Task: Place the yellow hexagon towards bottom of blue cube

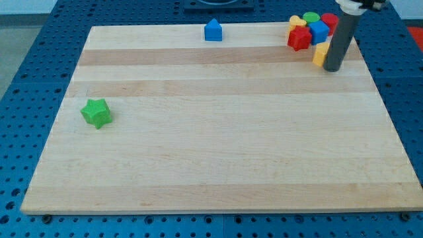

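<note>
A yellow block (320,55), likely the hexagon, lies at the view's top right and is partly hidden by my rod. My tip (332,69) rests just right of it, touching or nearly touching it. The blue cube (319,31) sits just above the yellow block, inside a tight cluster.
The cluster also holds a red star (299,38), a second yellow block (297,22), a green block (311,18) and a red block (329,21). A blue house-shaped block (213,30) sits at the top middle. A green star (96,113) lies at the left. The board's right edge (373,73) is close to my tip.
</note>
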Motion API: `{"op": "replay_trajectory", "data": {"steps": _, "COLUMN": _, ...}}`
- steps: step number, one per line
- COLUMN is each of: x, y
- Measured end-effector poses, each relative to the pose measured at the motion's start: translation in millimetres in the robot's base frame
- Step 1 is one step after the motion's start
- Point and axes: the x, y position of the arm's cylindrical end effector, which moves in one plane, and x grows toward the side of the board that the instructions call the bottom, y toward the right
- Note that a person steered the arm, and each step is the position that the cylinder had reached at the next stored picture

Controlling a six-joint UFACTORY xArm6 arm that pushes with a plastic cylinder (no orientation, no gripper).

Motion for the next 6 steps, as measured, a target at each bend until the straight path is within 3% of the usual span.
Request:
{"op": "replay_trajectory", "data": {"steps": 2, "x": -2.2, "y": 0.0}}
{"op": "replay_trajectory", "data": {"steps": 4, "x": -31.5, "y": 11.2}}
{"op": "replay_trajectory", "data": {"steps": 6, "x": -24.9, "y": 14.1}}
